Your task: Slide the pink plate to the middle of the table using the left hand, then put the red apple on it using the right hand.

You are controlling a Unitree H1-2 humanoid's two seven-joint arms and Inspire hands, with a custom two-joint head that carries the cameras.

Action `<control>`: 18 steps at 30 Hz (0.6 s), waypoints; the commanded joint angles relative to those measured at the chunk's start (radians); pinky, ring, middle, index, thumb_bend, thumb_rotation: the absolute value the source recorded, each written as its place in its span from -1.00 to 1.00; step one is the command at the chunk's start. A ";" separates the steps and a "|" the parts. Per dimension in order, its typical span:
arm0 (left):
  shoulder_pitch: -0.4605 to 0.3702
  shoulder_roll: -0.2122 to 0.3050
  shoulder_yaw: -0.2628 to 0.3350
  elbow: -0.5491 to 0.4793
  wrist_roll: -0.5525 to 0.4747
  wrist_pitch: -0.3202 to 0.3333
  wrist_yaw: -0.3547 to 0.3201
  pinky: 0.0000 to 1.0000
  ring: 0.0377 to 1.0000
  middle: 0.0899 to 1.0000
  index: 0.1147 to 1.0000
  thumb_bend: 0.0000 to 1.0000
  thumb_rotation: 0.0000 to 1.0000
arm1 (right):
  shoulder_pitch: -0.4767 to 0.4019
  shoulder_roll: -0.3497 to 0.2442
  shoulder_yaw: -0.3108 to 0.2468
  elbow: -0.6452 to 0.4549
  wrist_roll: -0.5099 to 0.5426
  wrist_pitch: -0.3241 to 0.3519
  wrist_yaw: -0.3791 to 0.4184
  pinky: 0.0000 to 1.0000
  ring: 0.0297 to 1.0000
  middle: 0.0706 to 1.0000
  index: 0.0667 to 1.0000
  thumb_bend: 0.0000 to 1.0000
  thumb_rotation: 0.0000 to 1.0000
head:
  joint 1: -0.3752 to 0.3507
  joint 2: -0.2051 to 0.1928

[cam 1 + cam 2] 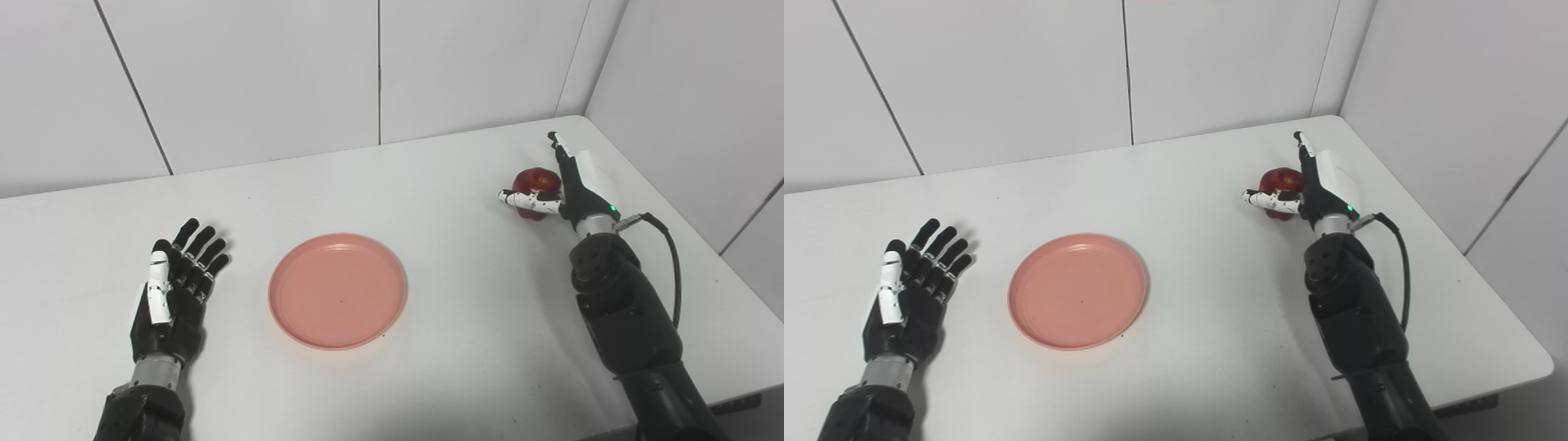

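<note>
Apple (537, 181) and plate (337, 291) on the white counter (429, 184). The red apple sits on the counter's far right part, well apart from the pink plate, which lies flat and bare near the middle. The right hand (572, 187) stands beside the apple on its right, thumb reaching across the near side and the fingers (558, 146) extended upward past it; the fingers are spread and not yet closed round the fruit, though whether the thumb touches the skin cannot be told. The left hand (174, 285) rests left of the plate, fingers apart and holding nothing, clear of the rim.

Risks, as judged: the apple is round and smooth, so closing with only the thumb and the palm edge engaged could push it rolling toward the far wall or the counter edge. A lift begun before the fingers wrap it may drop it. A hard release could nudge the light plate.

The right eye view shows the white back of the right hand (1326, 184) more fully and more of the counter's right edge; the left eye view shows more of the apple's face.
</note>
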 commanded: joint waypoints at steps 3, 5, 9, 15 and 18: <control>0.011 0.002 -0.002 -0.003 -0.004 0.034 0.007 0.77 0.72 0.74 0.70 -0.18 1.00 | -0.049 -0.036 0.001 0.013 0.003 -0.047 -0.042 0.46 0.69 0.78 0.83 1.00 -0.22 | 0.001 0.001; 0.012 0.002 -0.002 -0.005 -0.005 0.037 0.008 0.77 0.72 0.74 0.70 -0.18 1.00 | -0.053 -0.041 0.002 0.025 0.013 -0.053 -0.047 0.46 0.69 0.79 0.83 1.00 -0.23 | 0.002 0.002; 0.013 -0.002 0.001 -0.013 -0.008 0.047 0.014 0.75 0.71 0.73 0.70 -0.18 1.00 | -0.060 -0.051 0.005 0.040 0.022 -0.052 -0.045 0.46 0.68 0.77 0.81 1.00 -0.28 | 0.002 0.003; 0.014 -0.007 0.005 -0.016 -0.009 0.053 0.017 0.75 0.71 0.73 0.70 -0.18 1.00 | -0.067 -0.064 0.011 0.050 0.043 -0.040 -0.033 0.48 0.70 0.79 0.79 1.00 -0.33 | 0.002 0.003; 0.014 -0.005 0.004 -0.018 -0.011 0.054 0.010 0.77 0.71 0.74 0.71 -0.18 1.00 | -0.069 -0.071 0.015 0.055 0.052 -0.035 -0.029 0.49 0.71 0.78 0.78 1.00 -0.34 | 0.004 0.004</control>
